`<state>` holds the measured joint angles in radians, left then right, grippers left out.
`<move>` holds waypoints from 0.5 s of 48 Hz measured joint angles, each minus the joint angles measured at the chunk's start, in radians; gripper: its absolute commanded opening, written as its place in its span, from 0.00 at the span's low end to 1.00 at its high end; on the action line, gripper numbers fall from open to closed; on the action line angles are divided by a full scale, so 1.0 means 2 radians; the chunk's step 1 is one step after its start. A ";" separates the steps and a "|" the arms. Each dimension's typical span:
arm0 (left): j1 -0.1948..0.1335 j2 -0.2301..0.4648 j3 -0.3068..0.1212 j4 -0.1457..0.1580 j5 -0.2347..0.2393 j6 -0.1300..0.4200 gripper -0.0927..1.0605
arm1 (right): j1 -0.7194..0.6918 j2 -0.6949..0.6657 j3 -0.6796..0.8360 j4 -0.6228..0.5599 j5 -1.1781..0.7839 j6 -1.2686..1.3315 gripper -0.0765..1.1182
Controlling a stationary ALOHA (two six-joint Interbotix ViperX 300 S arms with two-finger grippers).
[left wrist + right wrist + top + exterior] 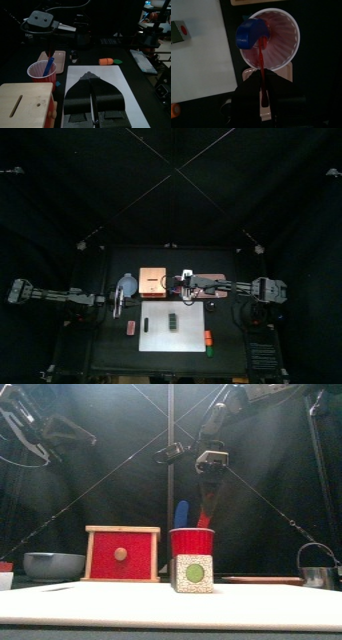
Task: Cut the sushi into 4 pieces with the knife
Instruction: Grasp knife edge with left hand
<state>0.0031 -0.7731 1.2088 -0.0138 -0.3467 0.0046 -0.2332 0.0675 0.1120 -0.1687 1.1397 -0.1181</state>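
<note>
The dark green sushi roll (174, 320) lies on the white cutting board (191, 313); in the front view it shows end-on (194, 573). Behind it stands the red cup (191, 542) with the blue knife (181, 514) in it. My right gripper (210, 472) hangs over the cup, shut on the red knife (205, 509), whose lower part is still inside the cup (278, 35). The right wrist view shows the red knife (260, 67) between the jaws. My left gripper (124, 298) hovers left of the board by the wooden box (151, 283), jaws together and empty.
A blue-grey bowl (54, 565) sits far left and a metal pot (317, 574) far right. A toy carrot (210, 338) lies right of the board's front end, a small red toy (130, 327) to its left. A pink tray (59, 60) lies to the right of the cup.
</note>
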 measured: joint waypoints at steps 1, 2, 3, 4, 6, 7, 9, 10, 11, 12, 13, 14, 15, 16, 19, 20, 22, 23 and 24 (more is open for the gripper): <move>0.001 0.000 0.000 0.001 0.000 0.000 0.16 | 0.000 0.000 -0.006 0.004 0.005 -0.003 0.19; 0.002 0.000 0.000 0.000 0.000 0.000 0.17 | 0.000 0.000 -0.010 0.006 0.008 -0.005 0.19; 0.002 0.000 -0.001 0.001 0.000 -0.001 0.18 | 0.000 -0.002 -0.016 0.008 0.014 -0.005 0.19; 0.003 -0.002 0.000 0.000 0.000 -0.002 0.19 | -0.001 -0.004 -0.020 0.010 0.017 -0.005 0.19; 0.005 -0.003 -0.001 0.000 -0.001 -0.002 0.23 | -0.001 -0.012 -0.028 0.012 0.024 -0.003 0.19; 0.006 -0.005 0.000 0.000 -0.002 -0.002 0.25 | 0.000 -0.017 -0.031 0.012 0.026 -0.002 0.19; 0.008 -0.006 0.000 0.001 -0.003 -0.002 0.30 | -0.001 -0.031 -0.037 0.012 0.029 -0.002 0.19; 0.008 -0.007 0.000 0.000 -0.003 -0.002 0.33 | -0.001 -0.041 -0.038 0.012 0.029 -0.001 0.19; 0.008 -0.008 0.000 -0.001 -0.005 -0.002 0.35 | -0.001 -0.051 -0.040 0.012 0.029 -0.001 0.19; 0.009 -0.008 0.000 -0.002 -0.005 -0.002 0.38 | -0.001 -0.060 -0.041 0.012 0.030 -0.001 0.19; 0.009 -0.008 0.000 -0.003 -0.005 -0.002 0.41 | -0.001 -0.069 -0.041 0.012 0.029 0.002 0.19; 0.009 -0.008 0.000 -0.005 -0.006 -0.002 0.43 | -0.001 -0.081 -0.041 0.012 0.029 0.002 0.19; 0.010 -0.009 0.000 -0.008 -0.007 -0.002 0.46 | -0.001 -0.090 -0.041 0.012 0.028 0.002 0.19; 0.010 -0.009 0.000 -0.010 -0.007 -0.002 0.48 | -0.001 -0.099 -0.041 0.012 0.025 0.007 0.19; 0.009 -0.009 0.000 -0.018 -0.008 -0.002 0.57 | 0.001 -0.127 -0.035 0.012 0.016 0.018 0.19; 0.010 -0.009 0.000 -0.022 -0.011 -0.002 0.59 | 0.002 -0.138 -0.031 0.012 0.008 0.025 0.19; 0.010 -0.010 0.000 -0.029 -0.015 -0.003 0.65 | 0.005 -0.155 -0.021 0.012 -0.007 0.035 0.19; 0.010 -0.009 0.000 -0.035 -0.018 -0.003 0.67 | 0.008 -0.166 -0.012 0.012 -0.018 0.041 0.19; 0.010 -0.009 -0.001 -0.039 -0.022 -0.003 0.70 | 0.011 -0.174 -0.005 0.012 -0.027 0.044 0.19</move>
<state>0.0230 -0.7915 1.2072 -0.0920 -0.3912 -0.0015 -0.2117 -0.2807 0.1012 -0.1457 1.0861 -0.0291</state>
